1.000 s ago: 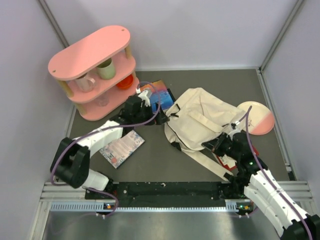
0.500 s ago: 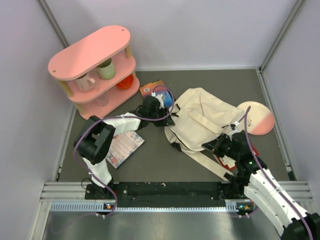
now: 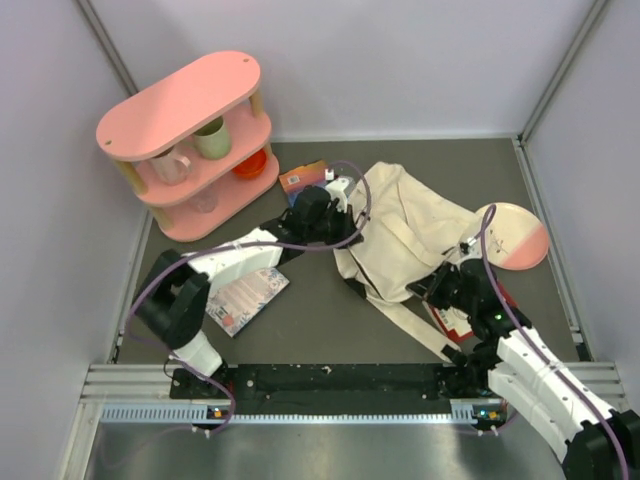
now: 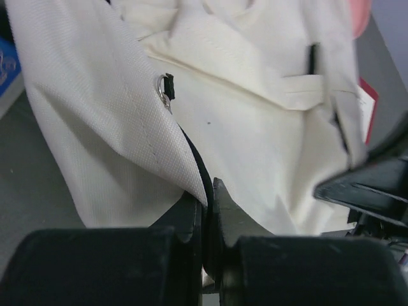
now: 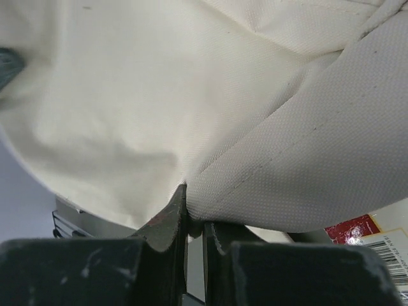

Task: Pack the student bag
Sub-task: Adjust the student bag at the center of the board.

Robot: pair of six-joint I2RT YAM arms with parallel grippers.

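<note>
The student bag [image 3: 410, 235] lies mid-tabletop [image 3: 320, 325]. Behind it to the left stands a shelf [image 3: 190, 140] holding cups [image 3: 211, 138]. A plate [image 3: 520, 240] lies just right of it, a booklet [image 3: 243, 293] front-left, and perhaps a packet [image 3: 452, 322] beneath its near edge.

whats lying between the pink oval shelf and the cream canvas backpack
A small orange and blue book lies there, seen in the top view; the left pincer, shut on the cream backpack, sits just beside it.

Robot lab test cell: boxed in by plain pale wall panels [image 3: 400, 70] on grey corner posts [image 3: 561, 70], floored with a dark grey mat [image 3: 320, 320], edged by an aluminium rail [image 3: 120, 385] carrying two cabled robot arms [image 3: 230, 260]; stocked with a pink shelf [image 3: 180, 105] of mugs [image 3: 212, 138].
</note>
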